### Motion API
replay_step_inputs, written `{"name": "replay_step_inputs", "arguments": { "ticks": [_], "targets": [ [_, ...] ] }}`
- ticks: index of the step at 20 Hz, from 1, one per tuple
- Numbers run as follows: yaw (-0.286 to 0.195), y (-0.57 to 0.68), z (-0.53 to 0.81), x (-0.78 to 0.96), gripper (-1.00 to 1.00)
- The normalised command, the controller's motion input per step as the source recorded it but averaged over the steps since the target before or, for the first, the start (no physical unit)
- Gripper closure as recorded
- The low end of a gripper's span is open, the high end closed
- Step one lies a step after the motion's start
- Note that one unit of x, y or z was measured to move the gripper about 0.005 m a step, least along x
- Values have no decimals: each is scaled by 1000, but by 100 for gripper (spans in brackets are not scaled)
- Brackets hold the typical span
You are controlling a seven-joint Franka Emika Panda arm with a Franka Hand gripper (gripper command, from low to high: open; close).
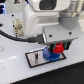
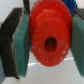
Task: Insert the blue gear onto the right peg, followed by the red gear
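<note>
Red gear (image 2: pixel 49 36) clamped in end effector (image 1: pixel 59 48), above blue gear (image 1: pixel 49 54) on grey plate (image 1: pixel 34 58).

Grey plate (image 1: pixel 35 57) on white table (image 1: pixel 15 72)

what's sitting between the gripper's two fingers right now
The red gear sits between the fingers, which press its sides; the wrist view shows this best. The blue gear peeks out behind it.

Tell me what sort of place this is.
Probably a robotics test bench or simulated one: a plain white table, a grey black-edged peg plate bearing a blue gear, and a robot pincer gripping a red gear.
</note>
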Motion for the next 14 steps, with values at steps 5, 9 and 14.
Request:
{"name": "replay_step_inputs", "arguments": {
  "ticks": [5,9,14],
  "targets": [
    [0,-65,137,9,100],
    [0,-127,253,5,100],
    [0,-101,124,10,100]
  ]
}}
